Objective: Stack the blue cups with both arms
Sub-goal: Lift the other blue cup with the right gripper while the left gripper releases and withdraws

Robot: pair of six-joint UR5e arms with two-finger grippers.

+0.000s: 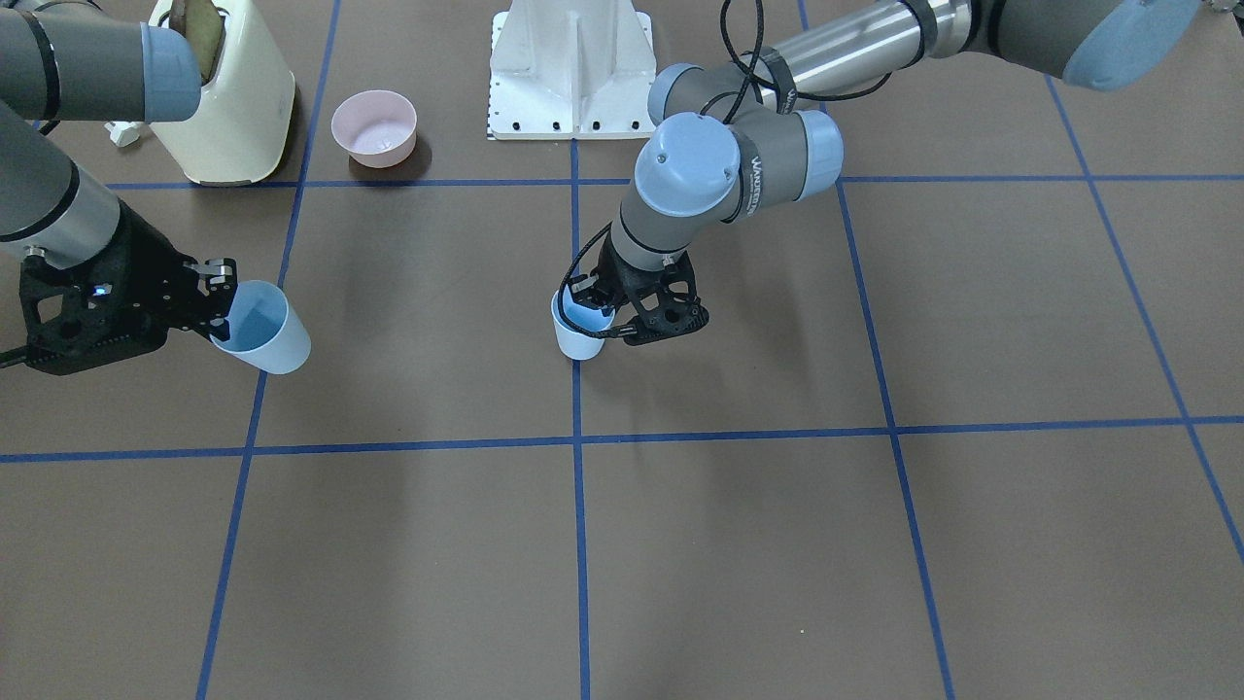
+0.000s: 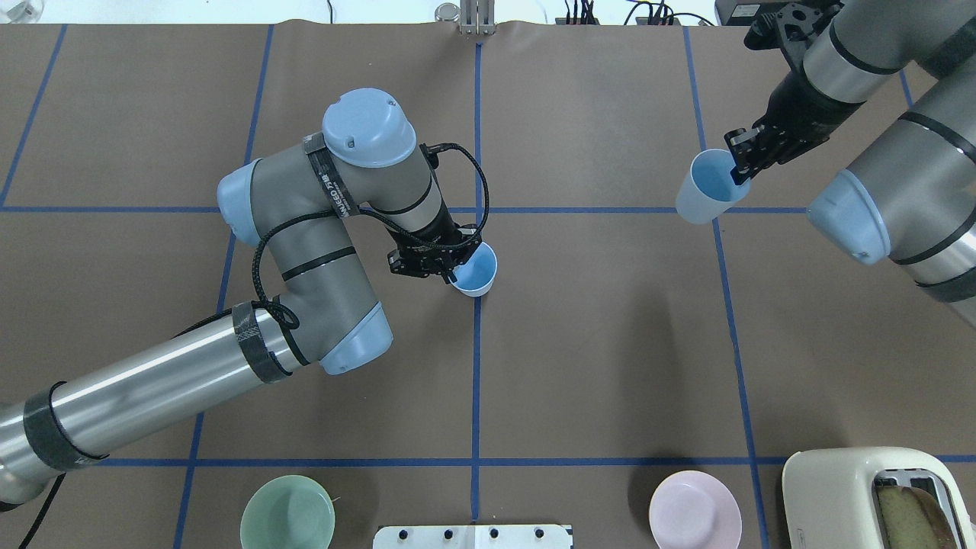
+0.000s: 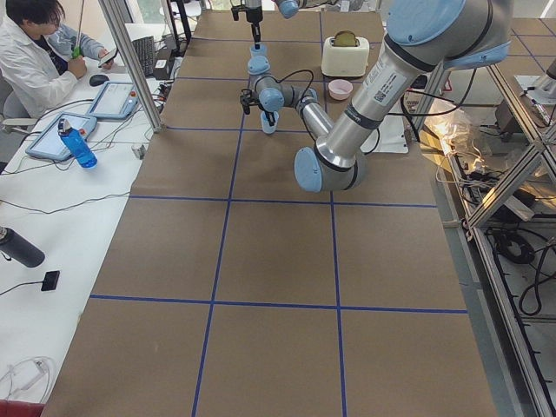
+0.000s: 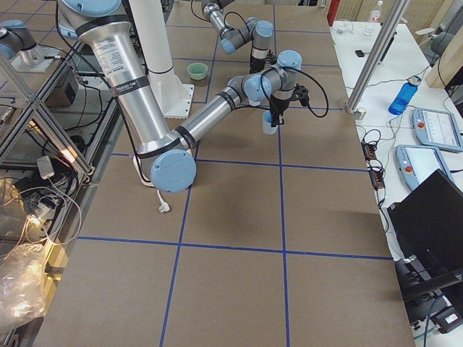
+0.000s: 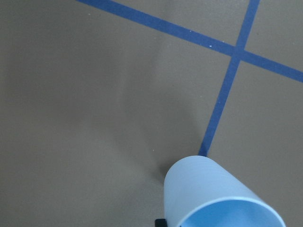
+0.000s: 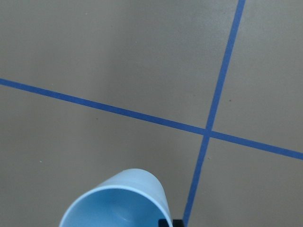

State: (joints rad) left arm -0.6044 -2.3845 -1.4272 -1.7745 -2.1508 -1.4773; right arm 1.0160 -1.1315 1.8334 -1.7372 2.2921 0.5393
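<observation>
My left gripper [image 2: 455,268] is shut on the rim of a pale-blue cup [image 2: 474,270] near the table's centre, on a blue tape line. The cup [image 1: 580,332] is upright and low; I cannot tell whether it touches the table. It fills the bottom of the left wrist view [image 5: 215,198]. My right gripper [image 2: 738,168] is shut on the rim of the second blue cup [image 2: 704,189], one finger inside. It holds that cup [image 1: 262,329] raised and tilted above the table, far to the robot's right. The cup also shows in the right wrist view [image 6: 118,201].
A pink bowl [image 2: 695,509], a mint-green bowl [image 2: 287,512] and a cream toaster [image 2: 877,499] stand along the robot's edge, beside the white base mount [image 1: 571,68]. An operator [image 3: 35,52] sits at a side desk.
</observation>
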